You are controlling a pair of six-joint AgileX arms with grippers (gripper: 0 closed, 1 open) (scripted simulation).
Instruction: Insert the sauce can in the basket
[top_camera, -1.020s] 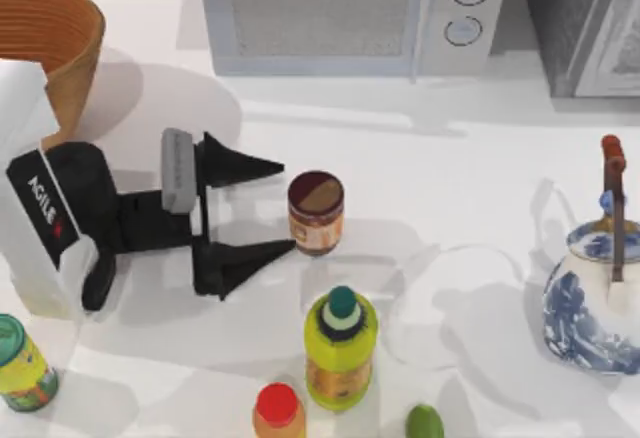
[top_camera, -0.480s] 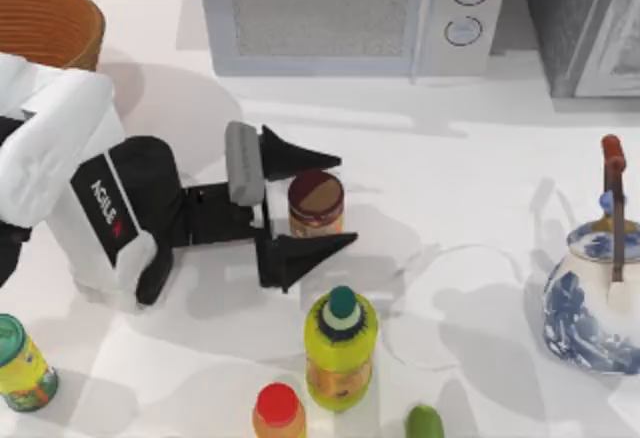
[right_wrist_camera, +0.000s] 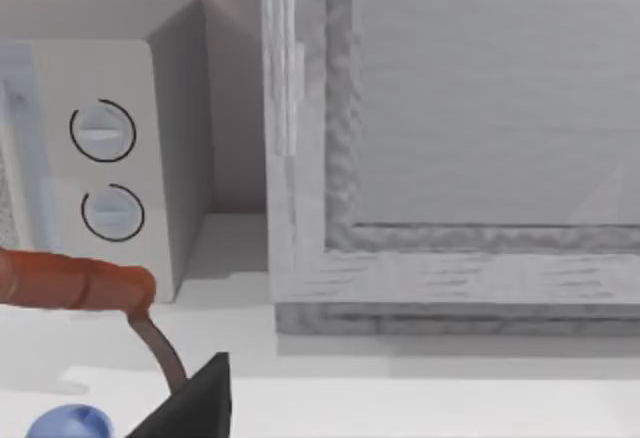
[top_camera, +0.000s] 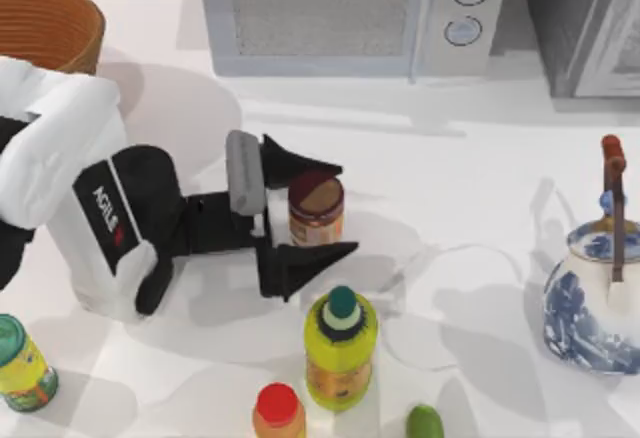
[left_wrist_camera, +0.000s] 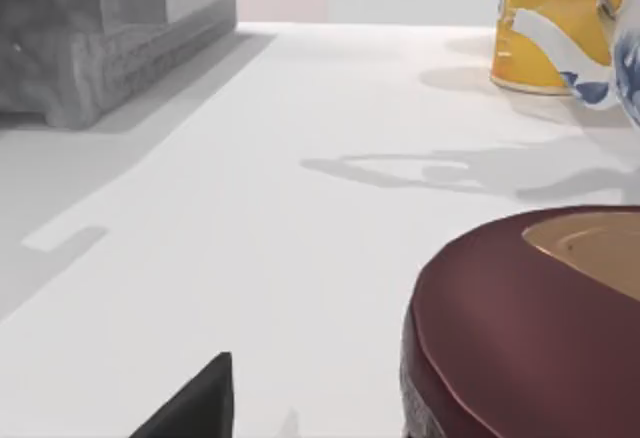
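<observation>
From above, left gripper [top_camera: 313, 211] lies level with the table, its two fingers spread either side of the sauce can [top_camera: 316, 208] — not visibly pressing, placed for a side grasp. Basket [top_camera: 60, 24] sits at the far left corner, well apart. At the left wrist, the can's maroon top [left_wrist_camera: 520, 328] looms close. At the right wrist — one dark fingertip [right_wrist_camera: 195, 403]; right claw's state cannot be told.

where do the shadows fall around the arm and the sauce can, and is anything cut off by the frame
Top view: soft grey shadows of the left gripper and sauce can spread rightward over the table; basket cropped at the edge. Left wrist view: can cropped by the frame.
</observation>
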